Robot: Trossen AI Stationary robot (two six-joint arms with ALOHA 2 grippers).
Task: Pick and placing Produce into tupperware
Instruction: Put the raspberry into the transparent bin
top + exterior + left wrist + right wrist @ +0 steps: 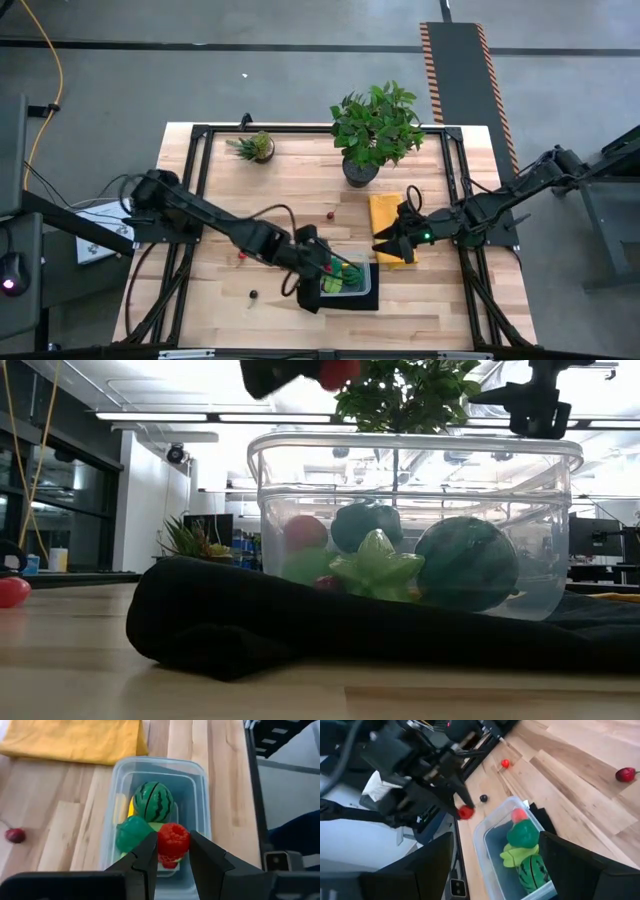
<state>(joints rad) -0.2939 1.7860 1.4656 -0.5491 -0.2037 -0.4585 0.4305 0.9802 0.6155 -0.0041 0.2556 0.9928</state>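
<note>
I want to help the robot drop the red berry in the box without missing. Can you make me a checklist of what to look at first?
1. Berry held tight: ok. The left hand is shut on the red berry.
2. Berry above the tupperware: ok in the left wrist view; the right wrist view cannot settle it.
3. Room inside: ok. The watermelon and the green pieces leave bare floor along one side.
4. Other arm out of the way: ok. The right hand waits open over the yellow cloth.
5. Tupperware sitting flat: ok, on the black mat.
6. More produce left: not ok, a cherry lies on the table.
</note>
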